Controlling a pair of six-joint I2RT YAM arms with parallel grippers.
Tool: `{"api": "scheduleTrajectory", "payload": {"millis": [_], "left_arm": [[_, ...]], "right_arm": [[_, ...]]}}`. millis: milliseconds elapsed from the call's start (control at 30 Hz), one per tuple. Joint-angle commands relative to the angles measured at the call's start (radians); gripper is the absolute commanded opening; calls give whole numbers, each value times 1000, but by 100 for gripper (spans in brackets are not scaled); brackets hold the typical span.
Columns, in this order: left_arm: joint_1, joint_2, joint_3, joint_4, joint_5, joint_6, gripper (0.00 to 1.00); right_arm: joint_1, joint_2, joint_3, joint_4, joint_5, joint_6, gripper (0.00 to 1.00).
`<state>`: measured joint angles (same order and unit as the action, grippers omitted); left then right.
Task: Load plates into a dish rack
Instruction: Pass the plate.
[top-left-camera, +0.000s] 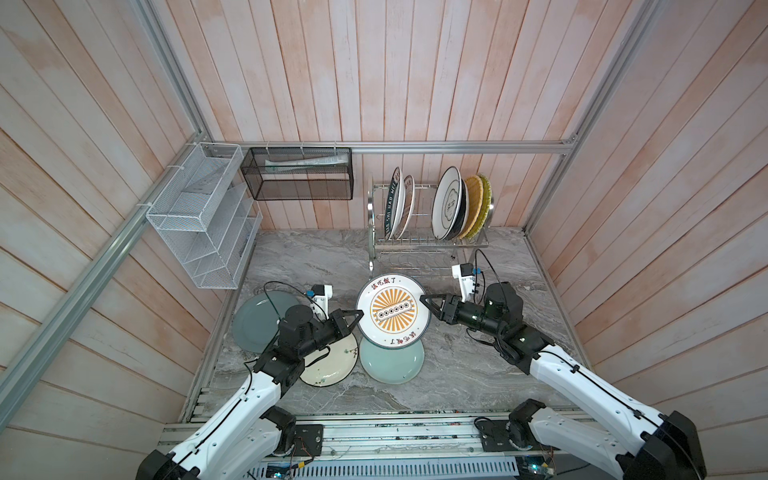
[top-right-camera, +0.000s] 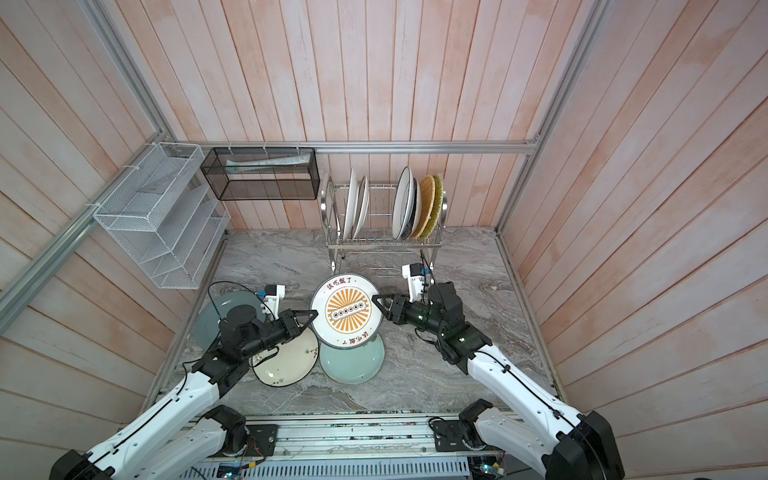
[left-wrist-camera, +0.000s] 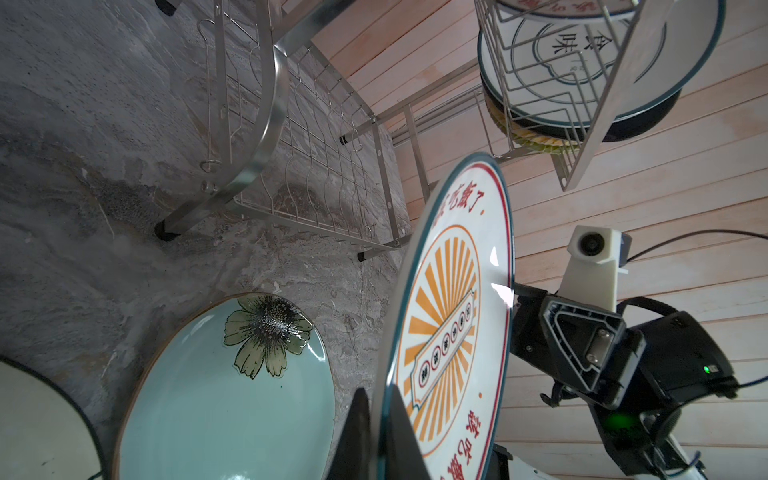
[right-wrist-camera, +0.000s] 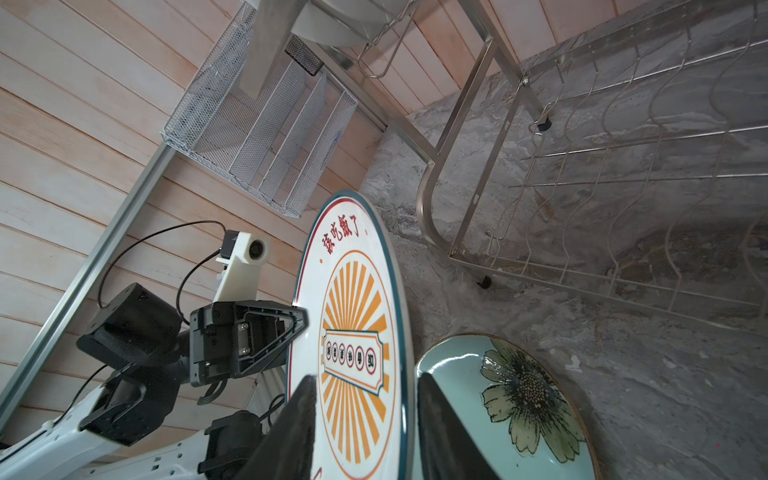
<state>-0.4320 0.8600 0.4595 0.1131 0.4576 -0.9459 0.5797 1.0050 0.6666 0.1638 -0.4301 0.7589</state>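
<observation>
Held plate: the sunburst plate (top-left-camera: 392, 311) is carried clear of the tabletop, face up, in front of the dish rack (top-left-camera: 424, 243) and above the far edge of a pale blue flower plate (top-left-camera: 390, 361).
Left gripper (top-left-camera: 358, 314): clamped on the plate's rim; in the left wrist view the rim is pinched between both fingers (left-wrist-camera: 355, 440).
Right gripper (top-left-camera: 424, 298): set astride the opposite rim, one finger at the face and one behind; the pads are not yet pressing.
Handling: the plate is judged to be glazed ceramic, so stiff, fairly heavy, slick and easily chipped. It is best taken at the rim, with the pads seated past the lip, and kept from knocking the steel wire.
Rack: two plates are stood at the left of the upper tier; a white one, a dark one and two woven plates (top-left-camera: 476, 203) are stood at the right. Free slots are left between the groups.
Waiting plates: a cream floral plate (top-left-camera: 332, 365) and a grey-blue plate (top-left-camera: 257, 320) are laid flat by the left arm.
Surface: a grey marble-patterned tabletop (top-left-camera: 478, 374), judged hard and smooth, so a dropped plate is not cushioned.
Room: the cell is boxed in by pale plank walls (top-left-camera: 415, 83); a white mesh shelf basket (top-left-camera: 199, 216) and a black mesh box (top-left-camera: 299, 174) are hung well apart from the work.
</observation>
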Motion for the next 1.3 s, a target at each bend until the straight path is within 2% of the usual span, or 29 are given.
{"api": "scheduleTrajectory", "payload": {"millis": [0,167,433,600,667,700,767,833,900,967,1067,1267], "left_arm": [[-8,-7,39,79,-13,6,0],[-13,-4,45,83,-18,10,0],[-22,9,37,120,-14,16,0],[-26,17,39,109,-21,40,0],[-26,21,37,95,-29,58,2],[-26,22,38,80,-38,64,14],[-27,18,39,48,-57,81,45],[-27,2,43,3,-90,113,64],[-26,-12,52,-62,-168,143,77],[-23,-4,75,-143,-260,172,83],[-19,66,102,-173,-309,219,88],[-11,297,122,23,-237,351,94]], "right_arm": [[8,10,-15,2,19,4,33],[13,17,-18,10,13,15,21],[15,19,-39,47,-2,53,13],[15,24,-41,64,-15,69,0],[16,12,-39,59,-4,69,0],[16,3,-38,52,7,67,0],[16,-31,-31,18,53,57,0],[14,-75,-16,-33,112,39,0],[12,-124,8,-102,178,9,0],[9,-171,43,-160,237,-22,0],[9,-209,98,-227,286,-54,0],[8,-240,193,-292,294,-88,0]]}}
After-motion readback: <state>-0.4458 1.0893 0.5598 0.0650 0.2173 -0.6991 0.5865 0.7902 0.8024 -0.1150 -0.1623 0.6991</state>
